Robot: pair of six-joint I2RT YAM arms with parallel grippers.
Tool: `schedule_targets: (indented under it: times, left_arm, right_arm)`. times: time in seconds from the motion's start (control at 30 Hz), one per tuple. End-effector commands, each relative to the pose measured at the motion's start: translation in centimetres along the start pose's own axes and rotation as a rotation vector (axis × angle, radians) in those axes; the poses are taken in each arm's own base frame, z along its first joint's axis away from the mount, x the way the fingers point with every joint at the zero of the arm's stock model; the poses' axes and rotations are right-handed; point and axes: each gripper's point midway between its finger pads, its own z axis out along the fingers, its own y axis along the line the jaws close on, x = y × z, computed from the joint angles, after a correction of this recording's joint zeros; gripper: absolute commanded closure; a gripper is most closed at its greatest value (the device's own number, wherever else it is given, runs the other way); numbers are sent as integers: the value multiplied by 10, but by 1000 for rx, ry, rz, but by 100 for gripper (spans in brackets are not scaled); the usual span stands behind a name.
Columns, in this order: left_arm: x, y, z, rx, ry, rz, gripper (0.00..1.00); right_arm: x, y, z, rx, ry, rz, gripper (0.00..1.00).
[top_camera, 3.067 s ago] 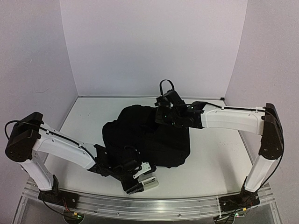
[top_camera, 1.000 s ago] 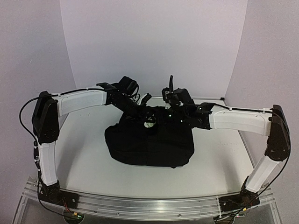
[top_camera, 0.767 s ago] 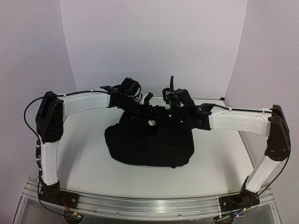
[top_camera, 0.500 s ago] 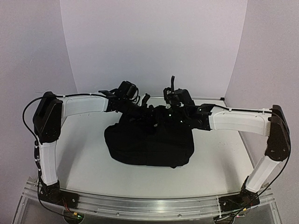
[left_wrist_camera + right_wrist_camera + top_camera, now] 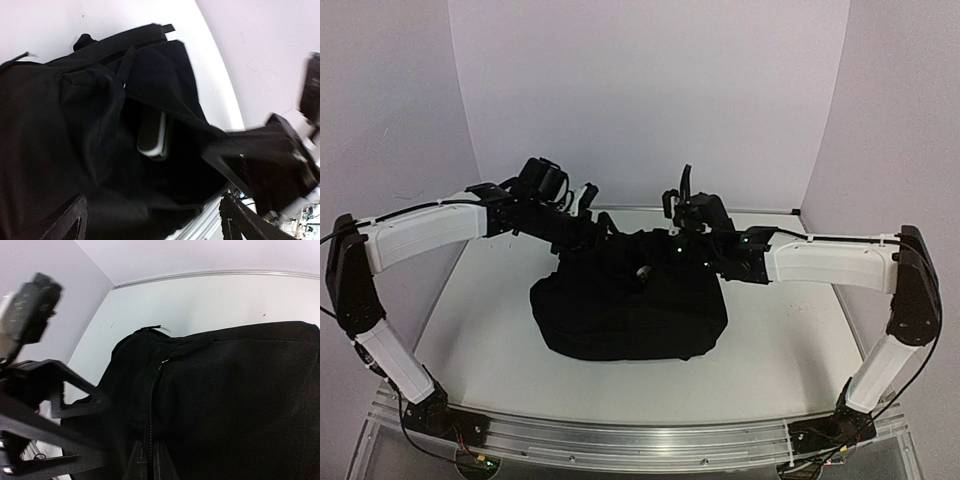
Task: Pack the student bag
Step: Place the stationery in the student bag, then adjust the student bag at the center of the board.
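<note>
The student bag (image 5: 630,310), a big black fabric backpack, lies in the middle of the table with its mouth toward the back wall. A small pale grey flat item (image 5: 152,132) rests inside the open mouth and shows as a light speck (image 5: 643,270) from above. My left gripper (image 5: 590,215) hovers open just left of the mouth, its two dark fingers (image 5: 67,222) spread wide over the fabric with nothing between them. My right gripper (image 5: 672,248) is shut on the bag's upper edge beside the zipper (image 5: 151,405), holding it lifted. Its fingertips show at the bottom of its own view.
The white table (image 5: 780,330) is walled in by pale panels at the back and both sides. An aluminium rail (image 5: 620,440) runs along the near edge. The bag's loose straps (image 5: 125,42) trail toward the back. My left arm (image 5: 30,305) shows blurred in the right wrist view.
My left gripper has opened, left the pale item inside the bag's mouth and pulled back up and to the left. The bag has shifted slightly left. The right gripper keeps its hold.
</note>
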Motion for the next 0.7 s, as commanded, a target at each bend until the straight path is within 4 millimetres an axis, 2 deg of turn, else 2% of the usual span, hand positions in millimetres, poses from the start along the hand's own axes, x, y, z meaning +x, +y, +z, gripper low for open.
schedule_targets:
  times: [0.0,0.17,0.27,0.33,0.4,0.47,0.57,0.67]
  left_arm:
    - [-14,8,-33,39,-94,-56,8]
    - [-27,7,-36,74,-124,-69,8]
    - [-32,17,-35,56,-127,-77,8]
    - [-36,31,-37,22,-137,-92,7]
    - [-37,44,-40,-11,-139,-108,6]
    - [-38,56,-44,-31,-143,-125,4]
    - [-37,71,-51,-69,-145,-130,2]
    - [-34,92,-56,-122,-146,-151,1]
  right_arm:
    - [-1,14,6,-51,-9,8,99]
    - [43,17,27,-58,95,-8,97]
    - [65,26,32,-84,151,-21,95]
    - [70,28,32,-86,164,-30,91]
    - [67,29,29,-78,162,-44,81]
    - [56,28,21,-54,143,-69,66]
    - [25,25,0,0,73,-107,46]
    - [-6,15,-15,52,18,-104,38]
